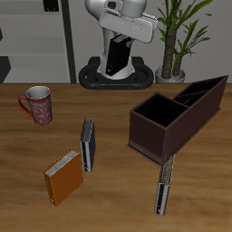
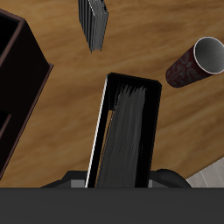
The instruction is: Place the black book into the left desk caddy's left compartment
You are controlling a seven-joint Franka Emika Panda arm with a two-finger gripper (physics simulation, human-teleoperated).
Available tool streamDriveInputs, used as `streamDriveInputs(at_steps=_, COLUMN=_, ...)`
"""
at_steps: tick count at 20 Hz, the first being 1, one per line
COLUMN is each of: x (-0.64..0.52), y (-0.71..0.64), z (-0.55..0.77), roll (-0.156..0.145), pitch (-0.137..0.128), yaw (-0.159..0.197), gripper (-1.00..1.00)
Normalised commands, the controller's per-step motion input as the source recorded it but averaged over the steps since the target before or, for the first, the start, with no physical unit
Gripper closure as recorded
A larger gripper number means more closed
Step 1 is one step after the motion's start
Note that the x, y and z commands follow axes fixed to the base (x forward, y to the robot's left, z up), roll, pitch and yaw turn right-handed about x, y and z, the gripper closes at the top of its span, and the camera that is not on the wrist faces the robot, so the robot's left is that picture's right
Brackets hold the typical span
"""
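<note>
My gripper [image 1: 118,40] is shut on the black book [image 1: 116,57] and holds it upright, high above the table's back edge, in front of the robot's base. In the wrist view the black book [image 2: 128,131] hangs from my gripper [image 2: 122,180], showing its matte cover and dark grey page edge. The left desk caddy [image 1: 154,136], a long maroon-brown open box, lies on the table nearer the front edge than the book, and apart from it. Its narrow divided end [image 1: 205,91] points toward the back. The caddy's wall also shows in the wrist view [image 2: 33,83].
A red patterned mug [image 1: 38,104] [image 2: 194,61] stands at the far side of the table from the caddy. A grey book [image 1: 87,145] [image 2: 94,22] stands on edge mid-table, beside an orange book [image 1: 64,177]. Another thin dark book [image 1: 164,186] lies near the front edge. A potted plant [image 1: 177,36] stands behind the caddy.
</note>
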Motion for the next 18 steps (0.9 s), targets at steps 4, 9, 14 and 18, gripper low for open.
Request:
streamDriveInputs(at_steps=4, x=-0.19, y=0.28, z=-0.11, roll=0.039, pitch=0.028, yaw=0.028, gripper=1.00)
streamDriveInputs(at_steps=9, x=-0.16, y=0.22, z=-0.06, roll=0.020, pitch=0.006, yaw=0.017, gripper=1.00)
streamDriveInputs(at_steps=14, x=-0.21, y=0.32, z=-0.10, roll=0.060, pitch=0.011, yaw=0.030, gripper=1.00)
streamDriveInputs(at_steps=18, x=-0.15, y=0.27, z=0.04, roll=0.052, pitch=-0.013, yaw=0.005, gripper=1.00)
